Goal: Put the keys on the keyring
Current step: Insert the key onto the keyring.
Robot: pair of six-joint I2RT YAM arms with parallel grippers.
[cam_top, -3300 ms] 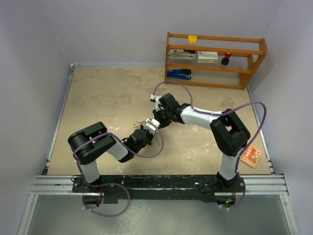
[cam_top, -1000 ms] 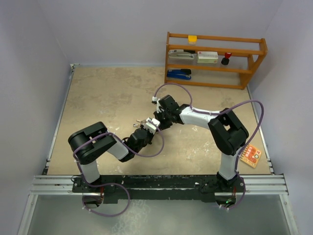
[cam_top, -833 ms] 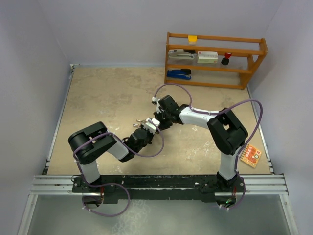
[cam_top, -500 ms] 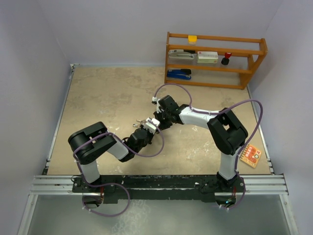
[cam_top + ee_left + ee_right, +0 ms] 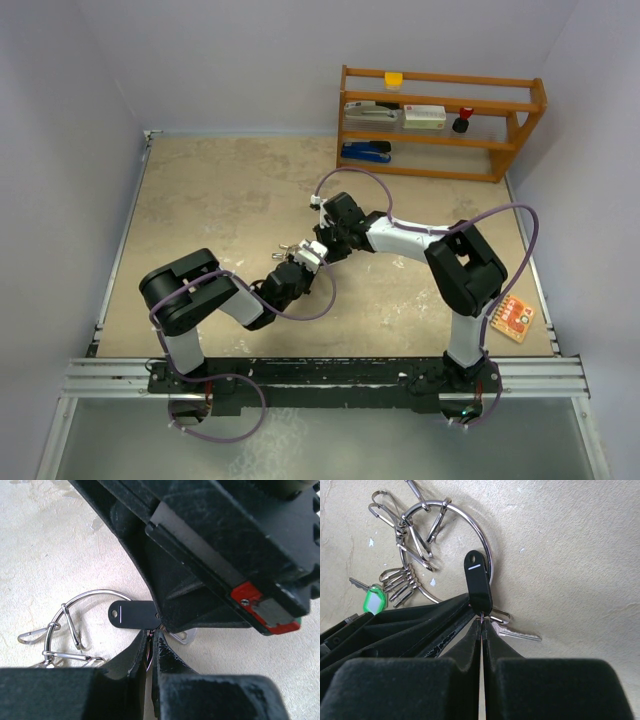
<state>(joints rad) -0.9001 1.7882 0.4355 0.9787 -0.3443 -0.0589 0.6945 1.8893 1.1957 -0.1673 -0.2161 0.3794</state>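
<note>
— Well, that counter [image 5: 220,200] is the big thing: broad, matte, mottled beige like worn stone, with an orange wooden rack [image 5: 440,78] at its far right corner.

— And the arms?

— Both are white and black, jointed, with purple cables looping off them. The left arm [image 5: 195,295] and the right arm [image 5: 410,238] reach in until their tips meet near the middle of the counter.

— Are they holding anything?

— The left claw [image 5: 151,647] is clenched. Its blunt black fingers are pressed together, and the thin wire of the keyring [image 5: 95,594] runs into the slit between them. The right claw [image 5: 481,625] is clenched too, pinching the lower end of a black tag [image 5: 478,585]. That tag is a smooth oblong with rounded ends, a small hole and a short white line.

— So where's the ring?

— Right at the two tips, down by the counter surface. It's a round hoop of shiny steel wire, though I cannot tell whether it lies flat. Slim teardrop clips [image 5: 415,540] hang along it, polished like the hoop.

— And the keys?

— Tiny and flat. The green-headed key [image 5: 374,600] lies just outside the hoop beside a bunch of clips, near the left claw, and its glossy head is rounded. A plain silver key [image 5: 517,634] lies just right of the right claw's tips, with its bow tucked in at the tag's pinched end. Whether either one is threaded onto the hoop, I cannot tell.
</note>
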